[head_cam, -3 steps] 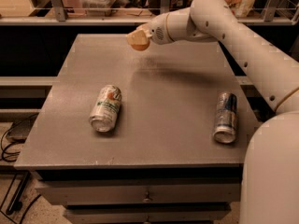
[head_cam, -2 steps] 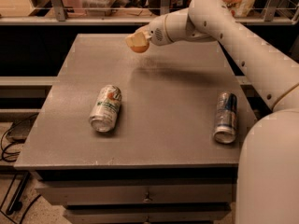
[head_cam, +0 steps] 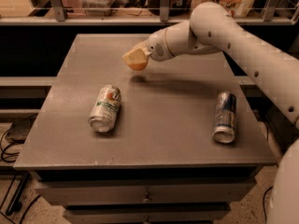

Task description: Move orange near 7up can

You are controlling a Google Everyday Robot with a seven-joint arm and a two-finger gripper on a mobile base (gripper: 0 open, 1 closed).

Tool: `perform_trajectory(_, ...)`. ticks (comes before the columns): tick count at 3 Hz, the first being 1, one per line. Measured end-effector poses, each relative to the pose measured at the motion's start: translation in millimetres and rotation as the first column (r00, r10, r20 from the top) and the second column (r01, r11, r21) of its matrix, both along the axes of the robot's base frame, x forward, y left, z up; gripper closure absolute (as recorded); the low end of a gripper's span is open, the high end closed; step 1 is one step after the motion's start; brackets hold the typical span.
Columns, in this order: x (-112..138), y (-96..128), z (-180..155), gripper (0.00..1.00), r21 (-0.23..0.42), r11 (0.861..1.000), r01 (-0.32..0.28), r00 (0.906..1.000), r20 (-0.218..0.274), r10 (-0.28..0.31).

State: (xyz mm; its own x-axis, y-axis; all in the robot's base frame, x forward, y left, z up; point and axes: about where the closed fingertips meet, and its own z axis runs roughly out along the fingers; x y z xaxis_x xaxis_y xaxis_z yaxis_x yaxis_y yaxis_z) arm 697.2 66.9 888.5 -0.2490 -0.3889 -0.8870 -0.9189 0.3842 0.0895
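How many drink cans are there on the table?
2. The 7up can lies on its side at the left of the table; the silver and blue can lies at the right. The gripper holds the orange above the table, behind them. None seems hidden.

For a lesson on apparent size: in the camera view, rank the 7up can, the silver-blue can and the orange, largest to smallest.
1. 7up can and silver-blue can: alike, unranked.
2. orange, partly hidden in the gripper above the table's far half.
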Motion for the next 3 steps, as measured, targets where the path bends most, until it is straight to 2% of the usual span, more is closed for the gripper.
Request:
perform_trajectory(1, -40.7, 5.0, -12.7, 0.87, 0.006, 0.999, -0.052, 0.9976, -0.046, 0.052)
perform_trajectory(2, -75.0, 9.3, -18.6, 0.63, 0.037, 0.995, -0.088, 0.9927, -0.08, 0.09)
perform_trajectory(3, -106.5, 12.2, -25.4, 0.32, 0.076, 0.991, -0.112, 0.9858, -0.117, 0.121)
